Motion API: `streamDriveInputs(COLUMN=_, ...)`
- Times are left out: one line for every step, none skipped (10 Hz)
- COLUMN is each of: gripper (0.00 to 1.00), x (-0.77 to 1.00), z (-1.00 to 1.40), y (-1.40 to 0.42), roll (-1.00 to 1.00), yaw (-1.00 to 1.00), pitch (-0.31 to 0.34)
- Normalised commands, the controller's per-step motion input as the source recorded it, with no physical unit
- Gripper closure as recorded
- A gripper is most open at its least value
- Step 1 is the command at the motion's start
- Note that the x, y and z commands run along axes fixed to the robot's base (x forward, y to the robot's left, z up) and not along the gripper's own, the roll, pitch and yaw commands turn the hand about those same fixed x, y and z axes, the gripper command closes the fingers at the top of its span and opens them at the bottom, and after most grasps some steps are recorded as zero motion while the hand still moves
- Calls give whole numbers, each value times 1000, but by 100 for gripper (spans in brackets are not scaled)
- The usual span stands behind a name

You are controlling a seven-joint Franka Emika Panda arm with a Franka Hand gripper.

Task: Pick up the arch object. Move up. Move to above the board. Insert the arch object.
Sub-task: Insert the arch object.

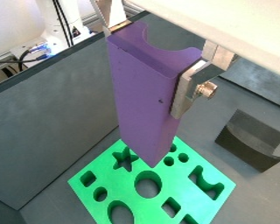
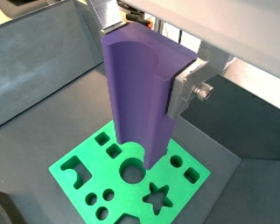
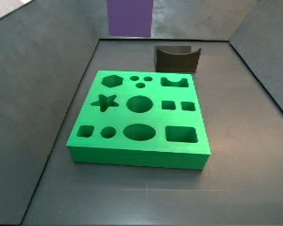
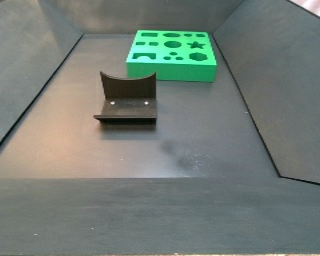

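The thick bright green square board lies flat on the dark grey floor of a walled bin. Its top is cut with shaped holes: a star, several circles, squares, an oval and a notched arch opening. Every hole visible in a side view is empty.

The tall, slim, plain purple arch object hangs upright in the air above the board, clear of its surface. In both wrist views its lower end sits over the middle of the board, near the star and the large circle. In a side view only its lower end shows, at the top edge of the picture, above the far wall.

The gripper is up in the air above the board, its jaws closed around the upper part of the purple piece. One flat silver finger presses against the side of the piece; the opposite finger shows at its other side.

A squat dark brown block with a curved dip on top stands on the floor just beyond the board's far edge, apart from it. In a side view it stands alone mid-floor.

Bare dark floor surrounds the board on all sides, widest on the side where the brown block stands. The sloping grey walls enclose the floor.
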Motion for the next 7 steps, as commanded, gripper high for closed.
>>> streamDriveInputs(gripper=100, x=0, z=0, y=0, roll=0, yaw=0, pitch=4)
streamDriveInputs(gripper=100, x=0, z=0, y=0, roll=0, yaw=0, pitch=4)
streamDriveInputs(gripper=100, x=0, z=0, y=0, roll=0, yaw=0, pitch=-4)
streamDriveInputs(gripper=100, x=0, z=0, y=0, roll=0, yaw=0, pitch=17)
streamDriveInputs(gripper=100, x=0, z=0, y=0, roll=0, yaw=0, pitch=-16)
streamDriveInputs(gripper=100, x=0, z=0, y=0, roll=0, yaw=0, pitch=4)
streamDriveInputs(gripper=100, x=0, z=0, y=0, roll=0, yaw=0, pitch=9)
